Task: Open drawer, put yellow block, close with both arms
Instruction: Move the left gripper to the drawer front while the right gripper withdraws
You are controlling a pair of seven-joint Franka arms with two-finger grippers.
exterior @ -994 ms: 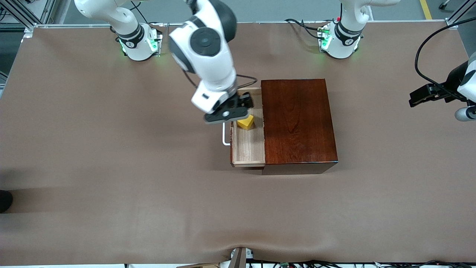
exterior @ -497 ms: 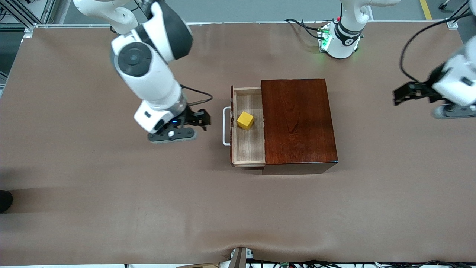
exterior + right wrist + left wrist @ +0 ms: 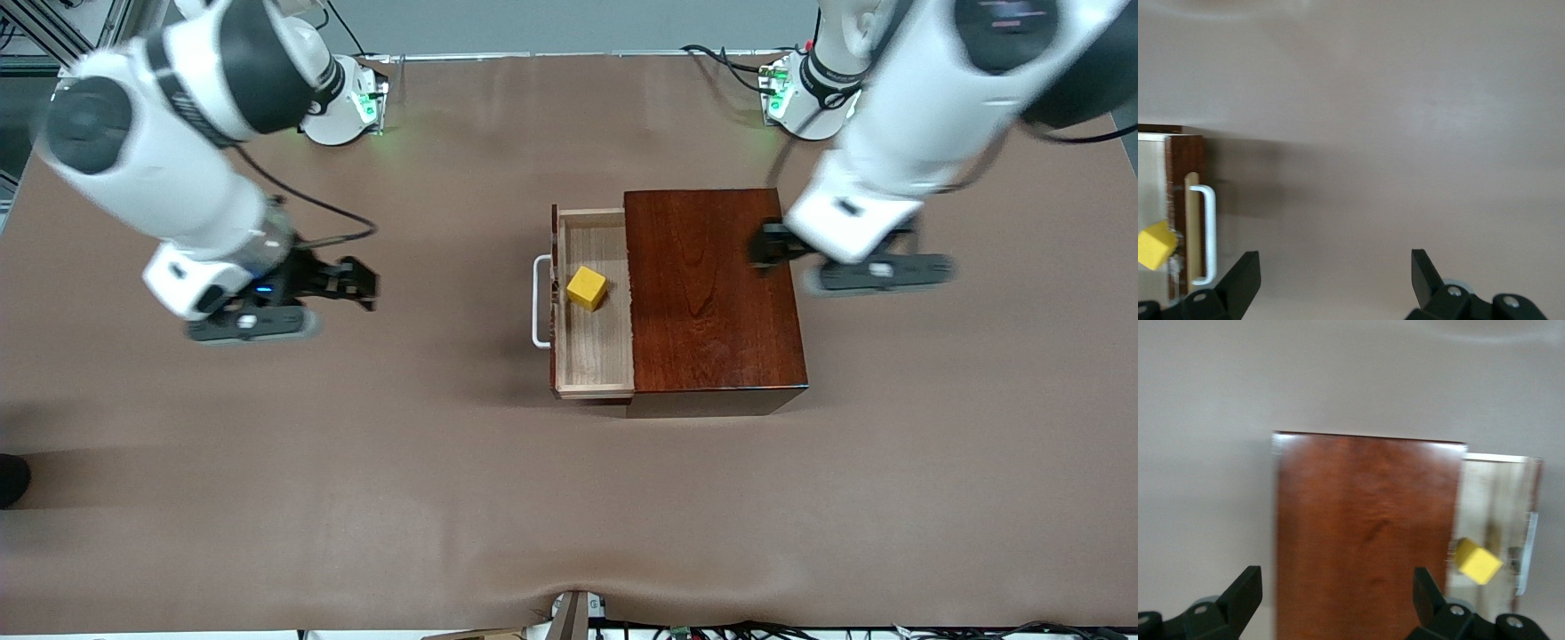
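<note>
The drawer (image 3: 601, 351) stands pulled out of the reddish-brown box (image 3: 711, 284), its white handle (image 3: 536, 302) toward the right arm's end. The yellow block (image 3: 587, 287) lies loose in the tray. My right gripper (image 3: 358, 286) is open and empty over bare table, well apart from the handle. Its wrist view shows the handle (image 3: 1205, 233) and the block (image 3: 1157, 245) past the open gripper (image 3: 1335, 280). My left gripper (image 3: 765, 249) is open and empty over the box's edge toward the left arm's end. Its wrist view shows the box top (image 3: 1365, 533) and the block (image 3: 1477, 561) past the open gripper (image 3: 1336, 600).
The brown mat (image 3: 356, 462) covers the table. The two green-lit arm bases (image 3: 342, 102) (image 3: 805, 98) stand along the edge farthest from the front camera. Cables (image 3: 720, 58) lie by the left arm's base.
The right gripper has drawn away from the drawer toward its own end of the table, leaving the block in the tray. The left arm has swung in from the table's end to the box.
</note>
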